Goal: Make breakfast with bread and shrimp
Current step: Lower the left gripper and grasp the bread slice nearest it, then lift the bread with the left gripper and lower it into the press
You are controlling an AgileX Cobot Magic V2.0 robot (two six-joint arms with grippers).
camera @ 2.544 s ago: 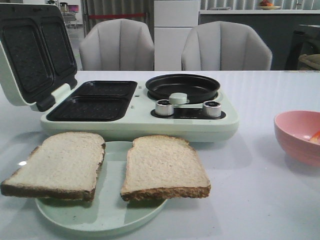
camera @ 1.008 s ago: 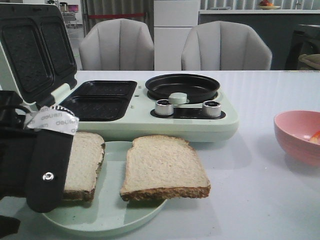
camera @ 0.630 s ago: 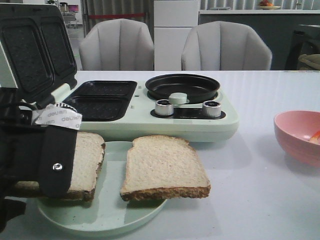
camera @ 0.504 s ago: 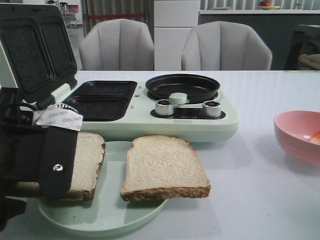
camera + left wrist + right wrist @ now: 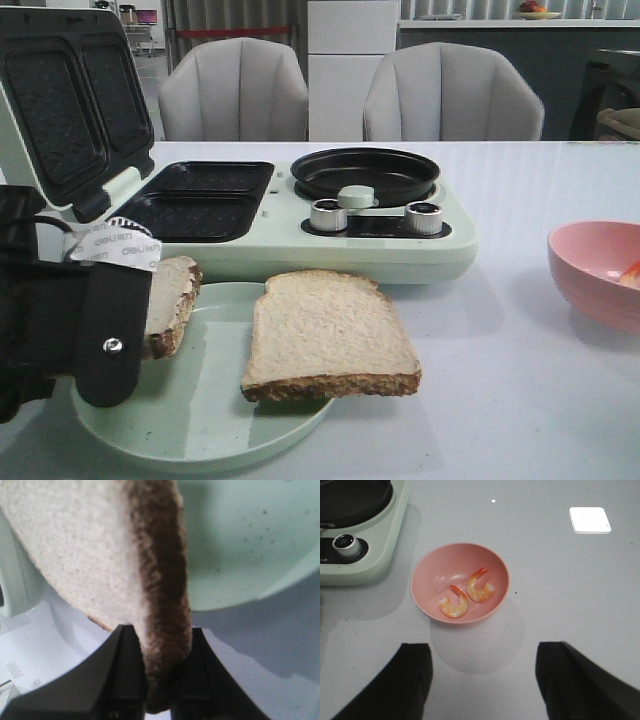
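1. On the left of the worktop, the left claw pinches one slice of bread by its brown crust edge.
2. Both black fingers press on that crust, one on each side.
3. From the front, this slice is tilted up on its edge, above the left part of the pale green plate.
4. Much of that slice is hidden behind the black left arm.
5. A second slice of bread lies flat on the right part of the plate, apart from the first one.
6. Behind the plate sits a pale green cooker with its lid tipped open, two black square trays and a round black pan.
7. Over on the right stands a pink bowl.
8. Two curled orange shrimp lie side by side in the bowl.
9. The right claw hangs above the worktop near the bowl, spread wide open and holding nothing.
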